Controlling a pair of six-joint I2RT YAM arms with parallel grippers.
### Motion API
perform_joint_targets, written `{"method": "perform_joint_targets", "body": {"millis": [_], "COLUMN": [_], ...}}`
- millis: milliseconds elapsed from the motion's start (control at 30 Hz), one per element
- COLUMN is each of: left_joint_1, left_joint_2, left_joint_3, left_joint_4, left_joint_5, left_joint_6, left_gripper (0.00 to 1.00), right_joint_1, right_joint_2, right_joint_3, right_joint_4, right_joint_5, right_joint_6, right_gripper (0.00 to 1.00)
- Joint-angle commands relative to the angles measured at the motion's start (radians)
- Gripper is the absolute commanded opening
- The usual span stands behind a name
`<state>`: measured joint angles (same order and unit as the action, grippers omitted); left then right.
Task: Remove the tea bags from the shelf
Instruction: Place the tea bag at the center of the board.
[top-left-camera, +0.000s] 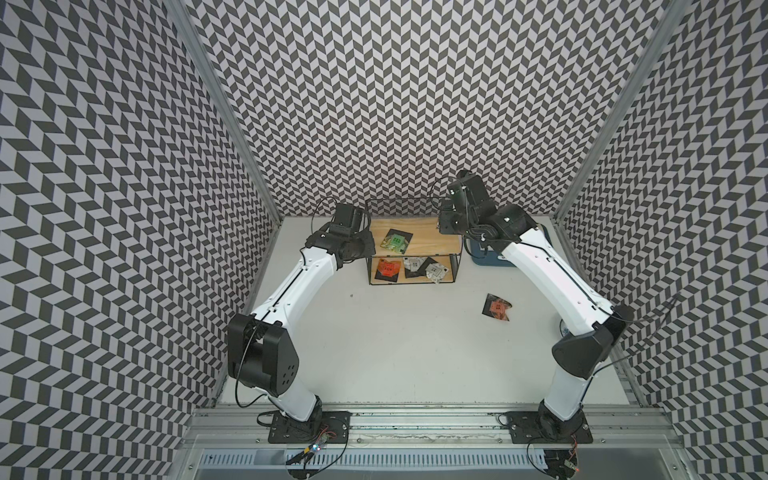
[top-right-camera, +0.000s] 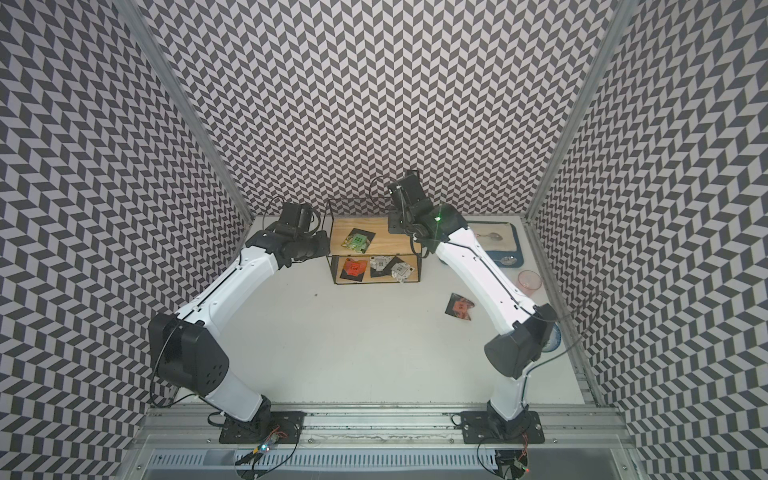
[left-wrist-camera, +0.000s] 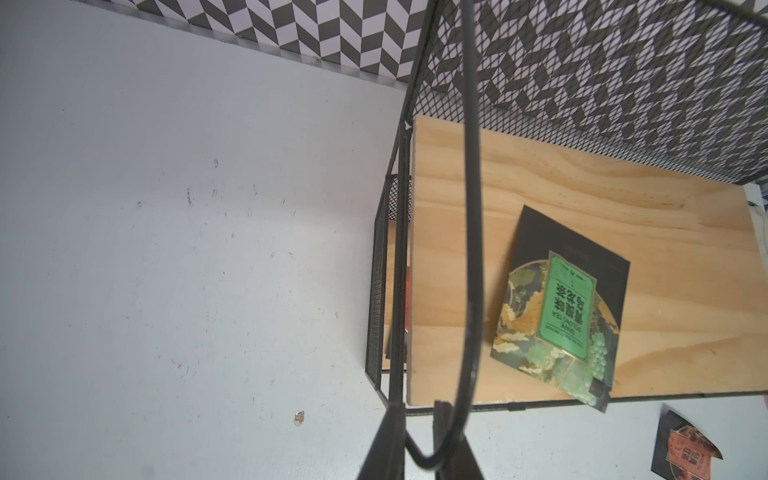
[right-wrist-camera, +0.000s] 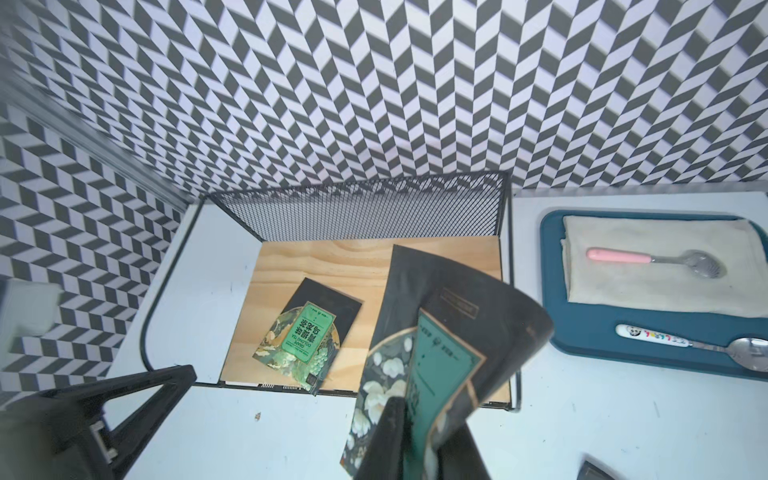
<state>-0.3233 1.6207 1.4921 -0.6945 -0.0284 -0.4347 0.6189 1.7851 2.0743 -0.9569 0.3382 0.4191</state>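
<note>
right jaws pinching teal tea bag above shelf, left jaws part open, around shelf's side wire

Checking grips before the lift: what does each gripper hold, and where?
The right gripper pinches the teal tea bag by one edge. The left gripper has its jaws on the side wire of the shelf, at its rounded corner.

Left fingers pinched nearly closed, gripping; right fingers same.

Top views look steeply down; both close wrist views share the shelf.
</note>
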Motion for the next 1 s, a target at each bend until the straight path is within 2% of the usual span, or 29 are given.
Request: {"method": "perform_joint_targets", "body": {"millis": [0, 267, 500, 667, 800, 967], "left_joint_1": [-0.006, -0.007, -0.006, -0.006, -0.006, -0.006], "left_joint_2": [-0.007, -0.008, -0.008, -0.007, -0.007, -0.007], "left_joint_3": [-0.001, 0.000, 0.003, 0.007, 0.008, 0.008], "left_joint_4": [-0.003, -0.005, -0.008, -0.010, -0.011, -0.011], "left_joint_5": [0.004, 0.004, 0.002, 0.001, -0.001, -0.001], "left_joint_6": [-0.004, -0.001, 0.002, 0.001, 0.002, 0.001], "left_gripper": [0.17, 0.17, 0.17, 0.17, 0.17, 0.17], "right_joint_1": [-0.023, -0.154, -0.284, -0.326, -0.367, -0.390], "right_joint_2": [-0.055, -0.180, -0.279, -0.280, -0.241, -0.213], "right_joint_3": [-0.049, -0.229, -0.549, -0.712, -0.786, -0.861], "right_joint_4": [0.018, 0.034, 0.142, 0.197, 0.208, 0.267], "right_joint_5": [0.030, -0.014, -0.091, -0.149, -0.230, -0.274], "right_joint_6": [0.009, 0.051, 0.081, 0.087, 0.086, 0.079], "right_gripper": [0.16, 0.16, 0.16, 0.16, 0.16, 0.17]}}
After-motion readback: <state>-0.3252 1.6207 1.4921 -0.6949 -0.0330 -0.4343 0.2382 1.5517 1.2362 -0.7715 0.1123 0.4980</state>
